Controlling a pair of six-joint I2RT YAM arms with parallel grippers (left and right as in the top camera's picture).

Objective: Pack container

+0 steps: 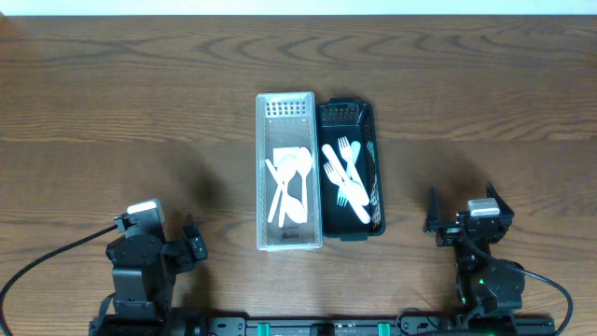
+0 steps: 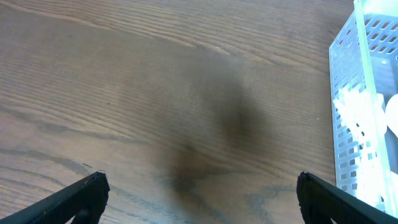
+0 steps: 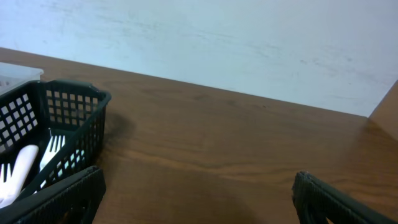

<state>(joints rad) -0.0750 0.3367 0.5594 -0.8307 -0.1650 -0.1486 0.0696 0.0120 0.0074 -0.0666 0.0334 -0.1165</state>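
White plastic spoons [image 1: 291, 182] fill the clear perforated plastic basket [image 1: 262, 187], and white plastic forks [image 1: 347, 177] fill the black mesh basket [image 1: 378, 168], seemingly touching it, mid-tabletop [image 1: 121, 93]. The left tool [image 2: 200, 188] and right tool [image 3: 196, 186] gape wide, empty.

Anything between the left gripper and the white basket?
Nothing: only bare wooden table separates the open left gripper from the white basket, as the left wrist view shows and the overhead confirms.

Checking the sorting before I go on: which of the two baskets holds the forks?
The black basket, on the right arm's side: white forks lie in it. The white basket beside it holds spoons instead.
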